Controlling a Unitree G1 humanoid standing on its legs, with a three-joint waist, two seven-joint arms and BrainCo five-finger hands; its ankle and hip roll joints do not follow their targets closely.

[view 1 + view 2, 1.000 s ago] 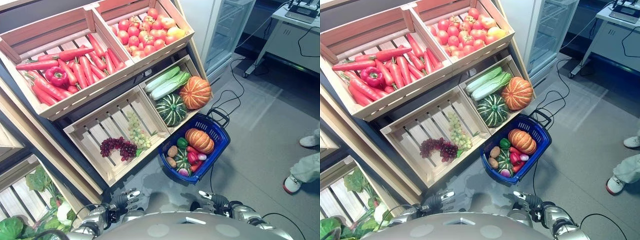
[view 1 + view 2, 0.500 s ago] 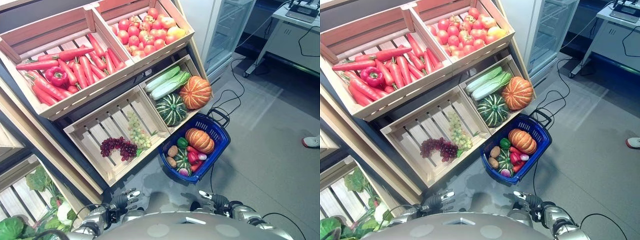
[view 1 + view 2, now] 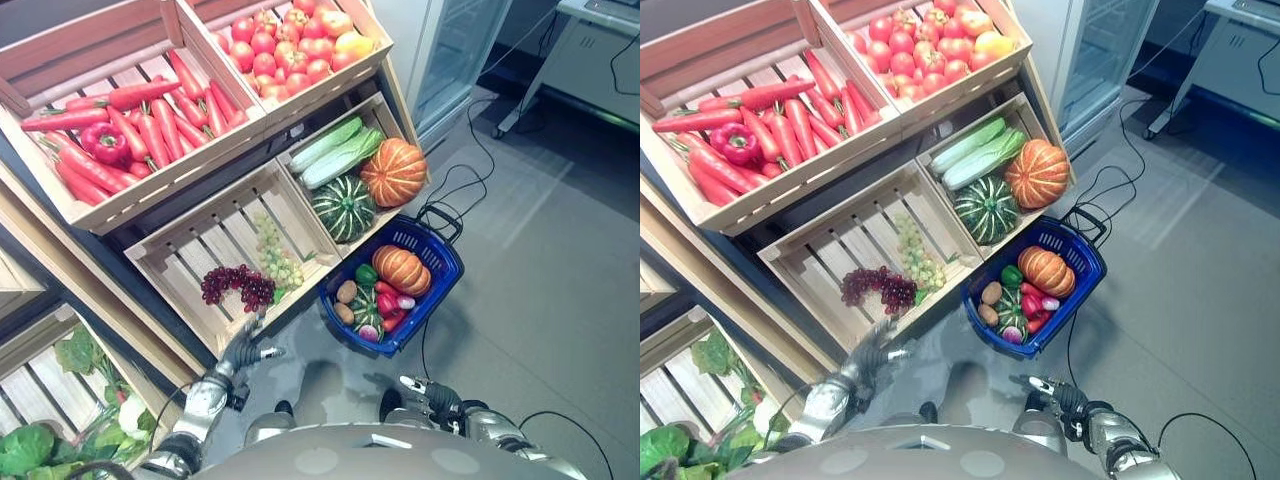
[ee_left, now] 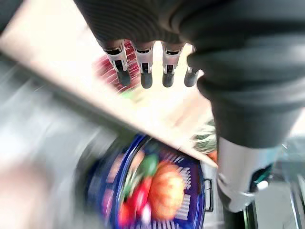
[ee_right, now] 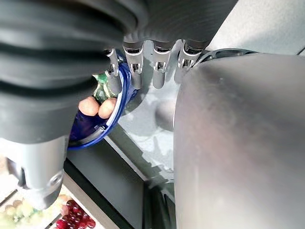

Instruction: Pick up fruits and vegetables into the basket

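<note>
A blue basket (image 3: 441,263) stands on the floor below the shelves, holding an orange pumpkin (image 3: 400,269), a green pepper (image 3: 366,274), two brown potatoes (image 3: 346,293) and red pieces. My left hand (image 3: 243,347) is raised with straight, open fingers just short of the front edge of the lower crate (image 3: 172,287), where purple grapes (image 3: 236,285) and green grapes (image 3: 272,256) lie. In the left wrist view its fingers (image 4: 146,76) point at the purple grapes (image 4: 106,72), with the basket (image 4: 188,210) beyond. My right hand (image 3: 421,390) hangs low and open, empty, near the basket (image 5: 120,106).
The upper crates hold carrots with a red pepper (image 3: 100,141) and tomatoes (image 3: 285,50). The crate beside the grapes holds cabbages (image 3: 338,155), a striped green squash (image 3: 343,207) and an orange pumpkin (image 3: 393,172). Leafy greens (image 3: 40,440) lie at the lower left. A glass-door fridge (image 3: 455,45) stands at the right.
My left hand has risen from beside my body and reached forward to the grape crate's front edge. The view has tipped slightly, and the person's shoe at the right has gone.
</note>
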